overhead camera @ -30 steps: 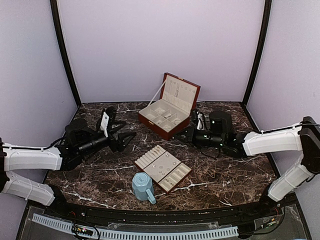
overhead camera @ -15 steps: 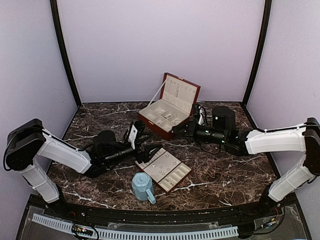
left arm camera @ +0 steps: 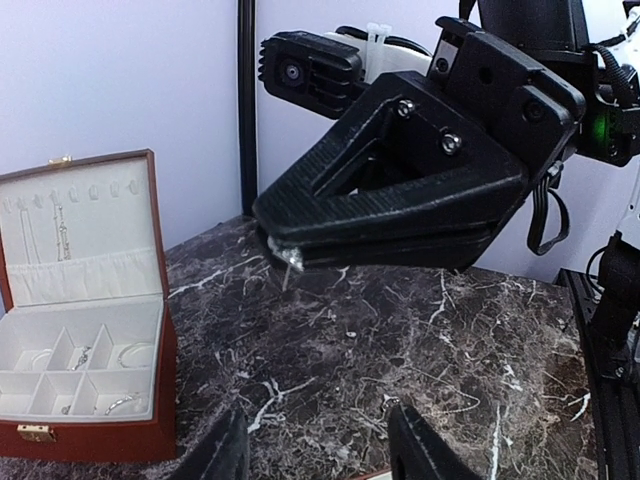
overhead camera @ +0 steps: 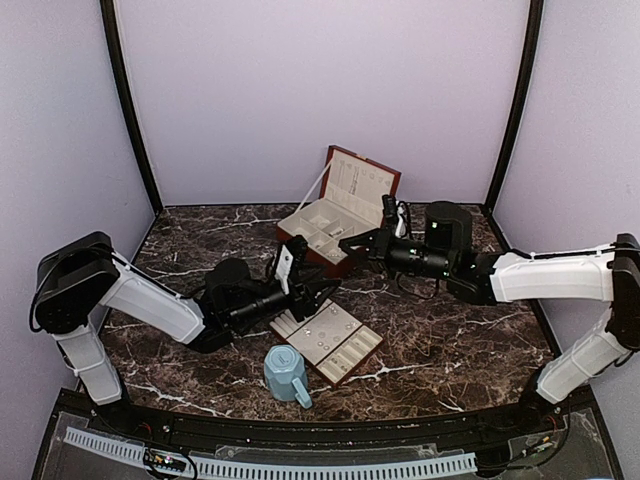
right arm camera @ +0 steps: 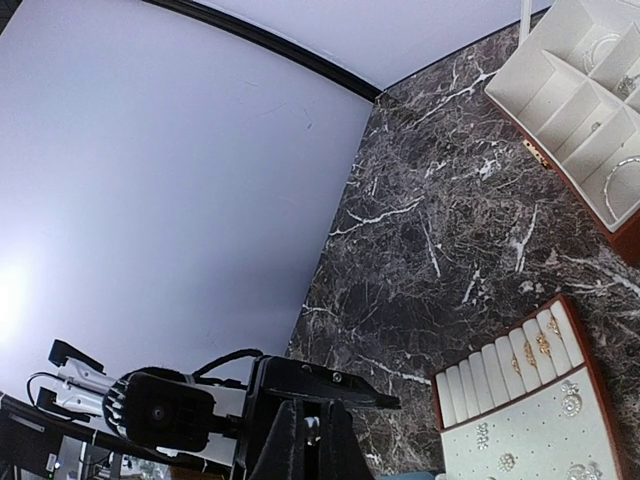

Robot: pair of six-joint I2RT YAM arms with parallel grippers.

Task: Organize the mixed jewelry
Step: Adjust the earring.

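My right gripper (overhead camera: pixel 347 243) hovers by the front right corner of the open brown jewelry box (overhead camera: pixel 335 225), shut on a tiny sparkling silvery stud (left arm camera: pixel 290 258); the same stud (right arm camera: pixel 311 427) shows between its fingertips in the right wrist view. My left gripper (overhead camera: pixel 322 288) is high over the marble just left of it, open, with nothing between its fingers (left arm camera: pixel 225 452). On the marble ahead of the left gripper lies no jewelry. Bracelets rest in the box's compartments (left arm camera: pixel 130 353).
A flat cream-lined brown tray (overhead camera: pixel 325 338) with studs and rings lies in the middle, under the left gripper. A light-blue mug (overhead camera: pixel 287 375) stands at its near left corner. The box's lid (overhead camera: pixel 362 185) is raised at the back. The two grippers are close together.
My left arm has swung from the left side in to the centre, its jaws narrowing. My right gripper has risen a little, still shut.
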